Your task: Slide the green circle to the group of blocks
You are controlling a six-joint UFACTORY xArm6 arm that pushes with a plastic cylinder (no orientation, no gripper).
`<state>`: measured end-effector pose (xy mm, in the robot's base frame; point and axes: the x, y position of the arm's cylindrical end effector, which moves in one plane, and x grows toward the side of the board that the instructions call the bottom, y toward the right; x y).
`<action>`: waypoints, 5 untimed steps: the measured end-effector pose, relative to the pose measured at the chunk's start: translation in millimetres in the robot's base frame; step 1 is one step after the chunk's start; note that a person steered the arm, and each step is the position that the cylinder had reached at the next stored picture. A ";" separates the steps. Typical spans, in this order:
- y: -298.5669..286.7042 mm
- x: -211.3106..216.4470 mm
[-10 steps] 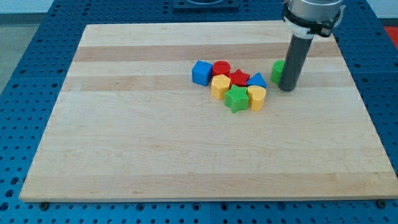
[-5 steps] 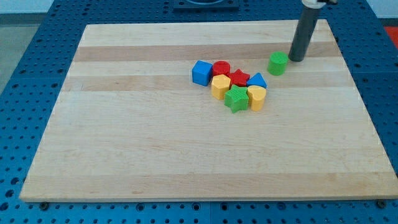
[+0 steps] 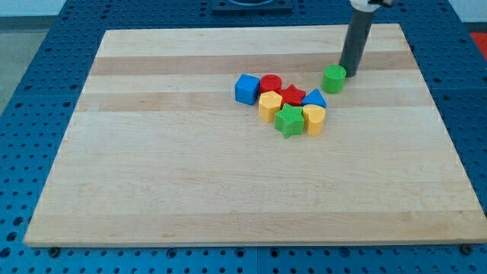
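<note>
The near half of the wooden desk (image 3: 152, 190) carries nothing, and there is no bowl, tray or other container anywhere on it, so nothing is held inside anything.

Further up, just right of the middle, sits the group. Its nearest members are the green star (image 3: 289, 120) and the yellow heart-like block (image 3: 313, 119) beside it on the view's right. Behind them come the yellow block (image 3: 269, 105), the red star (image 3: 294, 95) and the blue triangle (image 3: 314, 98). At the group's far-left edge are the blue cube (image 3: 246, 88) and the red cylinder (image 3: 270, 83). All seven are packed touching or nearly so.

Beyond the group, toward the view's top right, the green circle (image 3: 333, 78) stands a small gap away from the blue triangle, not yet joined. My tip (image 3: 349, 73) is down on the desk touching, or all but touching, the circle's far-right side, the side away from the group. The arm has no fingers, so there is no opening or grip to report; it only pushes.

The risk, as I judge it, is an off-centre shove: the round block could roll off the rod and slip past the cluster. Too strong a push could drive it into the blue triangle and scatter the group.
</note>
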<state>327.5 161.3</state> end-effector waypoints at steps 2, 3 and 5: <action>-18.4 7.9; -25.8 9.5; -37.2 13.0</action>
<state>340.5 124.1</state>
